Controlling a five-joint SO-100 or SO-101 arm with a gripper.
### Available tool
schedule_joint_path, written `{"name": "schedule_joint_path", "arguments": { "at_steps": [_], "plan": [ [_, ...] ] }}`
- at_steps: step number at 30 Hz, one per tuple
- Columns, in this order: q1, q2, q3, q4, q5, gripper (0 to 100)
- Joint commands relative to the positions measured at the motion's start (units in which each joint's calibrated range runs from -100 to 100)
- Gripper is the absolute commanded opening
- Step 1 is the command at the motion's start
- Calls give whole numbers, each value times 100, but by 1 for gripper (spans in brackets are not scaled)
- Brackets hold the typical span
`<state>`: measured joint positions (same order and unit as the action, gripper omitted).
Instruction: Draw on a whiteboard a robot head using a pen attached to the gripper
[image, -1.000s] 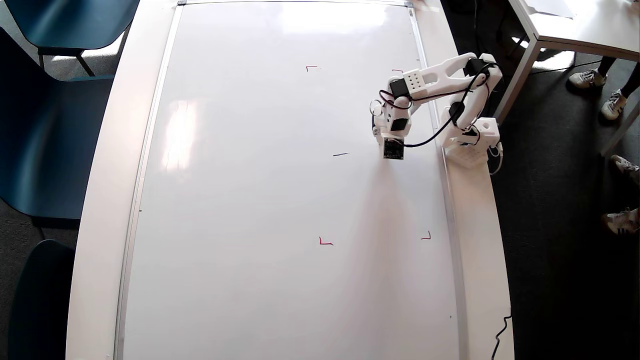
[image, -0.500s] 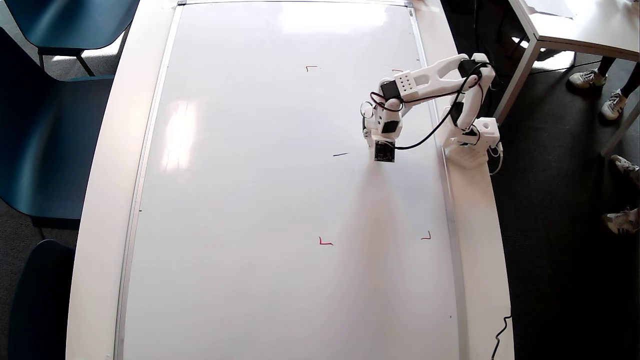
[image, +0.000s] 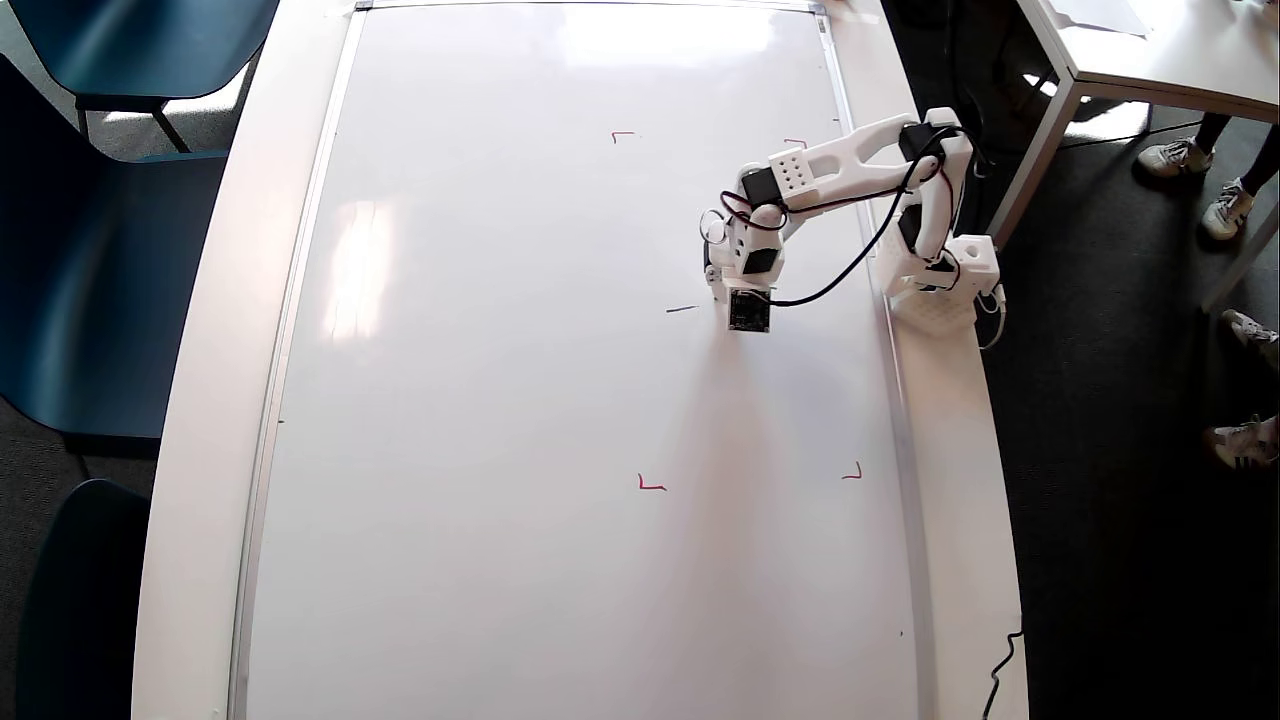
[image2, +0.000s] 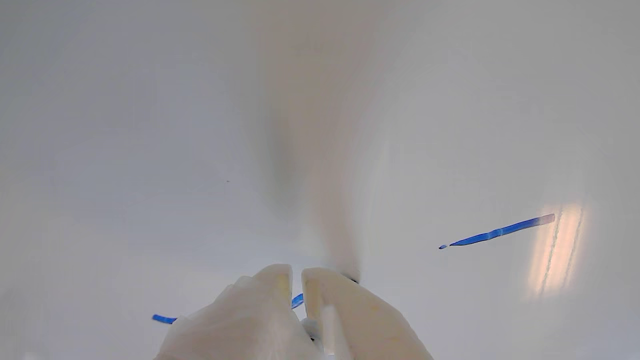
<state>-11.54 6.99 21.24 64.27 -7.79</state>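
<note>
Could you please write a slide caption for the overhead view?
Small white arm's gripper over the whiteboard, beside a short blue stroke, inside four red corner marks.

Support: long white table (image: 200, 400), rounded rim showing on both long sides in the overhead view.
Lying on it: whiteboard (image: 480, 400), glossy white, thin silver frame, covering nearly the whole tabletop.
Board markings: four small red corner marks (image: 651, 485) and one short blue stroke (image: 681, 309); in the wrist view, two blue strokes (image2: 500, 232).
Standing on the rim: white perforated arm base (image: 940, 300), right edge, beside the board frame.
</note>
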Motion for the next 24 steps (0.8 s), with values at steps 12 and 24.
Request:
{"name": "schedule_joint_path", "arguments": {
  "at_steps": [12,24],
  "plan": [
    [-220,764,-858,-33,18,1],
    [-161,1226,-1530,37,23,1]
  ]
}}
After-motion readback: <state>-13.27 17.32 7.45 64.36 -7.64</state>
